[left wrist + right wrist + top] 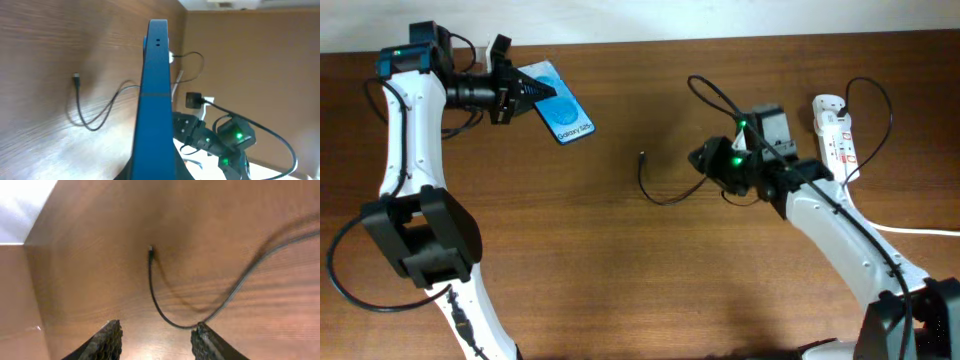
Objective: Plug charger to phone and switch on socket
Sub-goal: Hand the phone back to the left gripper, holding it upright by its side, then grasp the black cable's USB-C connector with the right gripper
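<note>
The phone [558, 110] has a blue lit screen and is held off the table at the back left. My left gripper [527, 95] is shut on its far end. In the left wrist view the phone [154, 100] shows edge-on. The charger cable [665, 197] lies on the table in a loop, its connector tip [642, 156] pointing away. My right gripper [703, 158] is open, just right of the loop. In the right wrist view the cable [160, 307] curves between my open fingers [156, 336], with the tip [151, 253] ahead. The socket [836, 135] lies at the far right.
A black camera [773, 125] sits by my right wrist, its thin black lead running along the arm. The thick white cord [920, 230] runs off the right edge. The socket also shows in the left wrist view [207, 105].
</note>
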`<state>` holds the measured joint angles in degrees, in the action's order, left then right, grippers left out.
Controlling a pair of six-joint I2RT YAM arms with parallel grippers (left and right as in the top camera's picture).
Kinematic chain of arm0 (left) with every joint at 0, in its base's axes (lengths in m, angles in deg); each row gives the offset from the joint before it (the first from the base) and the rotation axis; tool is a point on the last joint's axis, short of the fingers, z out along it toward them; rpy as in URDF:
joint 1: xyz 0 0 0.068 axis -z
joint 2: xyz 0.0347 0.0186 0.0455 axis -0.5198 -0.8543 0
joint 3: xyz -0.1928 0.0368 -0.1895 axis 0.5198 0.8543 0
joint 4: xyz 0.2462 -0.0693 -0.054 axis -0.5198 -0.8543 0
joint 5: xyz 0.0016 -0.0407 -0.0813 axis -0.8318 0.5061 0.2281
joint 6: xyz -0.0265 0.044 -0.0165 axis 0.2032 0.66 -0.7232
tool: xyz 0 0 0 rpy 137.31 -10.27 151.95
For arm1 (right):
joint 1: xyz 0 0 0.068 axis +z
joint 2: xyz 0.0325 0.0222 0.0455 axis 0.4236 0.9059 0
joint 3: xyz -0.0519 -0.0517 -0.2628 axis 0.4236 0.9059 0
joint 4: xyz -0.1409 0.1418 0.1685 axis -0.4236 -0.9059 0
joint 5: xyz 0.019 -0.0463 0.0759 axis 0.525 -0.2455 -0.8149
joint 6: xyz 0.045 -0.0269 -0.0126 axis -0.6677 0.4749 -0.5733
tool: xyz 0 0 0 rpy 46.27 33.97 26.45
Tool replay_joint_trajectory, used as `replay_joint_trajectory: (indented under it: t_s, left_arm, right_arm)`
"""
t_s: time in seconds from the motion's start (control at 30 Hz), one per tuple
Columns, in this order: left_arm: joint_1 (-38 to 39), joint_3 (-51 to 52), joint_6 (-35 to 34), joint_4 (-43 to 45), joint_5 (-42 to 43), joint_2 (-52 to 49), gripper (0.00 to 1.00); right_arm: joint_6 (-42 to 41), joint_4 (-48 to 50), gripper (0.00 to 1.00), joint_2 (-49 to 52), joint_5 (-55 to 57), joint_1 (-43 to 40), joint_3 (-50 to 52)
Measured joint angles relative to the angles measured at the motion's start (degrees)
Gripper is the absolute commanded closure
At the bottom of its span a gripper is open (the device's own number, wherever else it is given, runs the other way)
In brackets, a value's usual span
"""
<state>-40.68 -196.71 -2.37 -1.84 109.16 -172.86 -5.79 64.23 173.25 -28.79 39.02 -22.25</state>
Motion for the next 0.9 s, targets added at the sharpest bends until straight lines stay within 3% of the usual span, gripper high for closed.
replay_joint_trajectory:
  t_s: [0.17, 0.2, 0.33, 0.53, 0.9]
  left_arm:
    - [-0.04, 0.00, 1.36, -6.01, 10.21, -0.02, 1.00]
    - [-0.04, 0.00, 1.36, -6.05, 10.60, 0.00, 1.00]
    - [0.09, 0.00, 1.36, -6.10, 10.25, 0.00, 1.00]
    - [1.31, 0.00, 1.36, -6.14, 7.85, 0.00, 1.00]
    - [1.31, 0.00, 1.36, -5.97, 7.43, 0.00, 1.00]
  right_arm:
    - [4.76, -0.81, 0.52, 6.19, 0.96, 0.72, -10.80]
    - [4.87, 0.72, 0.58, 10.10, 0.96, 2.19, -12.02]
    - [4.55, 8.39, 0.60, 20.96, 0.90, 7.61, -12.35]
    - [0.42, 15.67, 0.60, 29.68, 0.44, 9.33, -12.50]
    - [3.48, 17.92, 0.62, 32.87, -0.76, 11.50, -12.79]
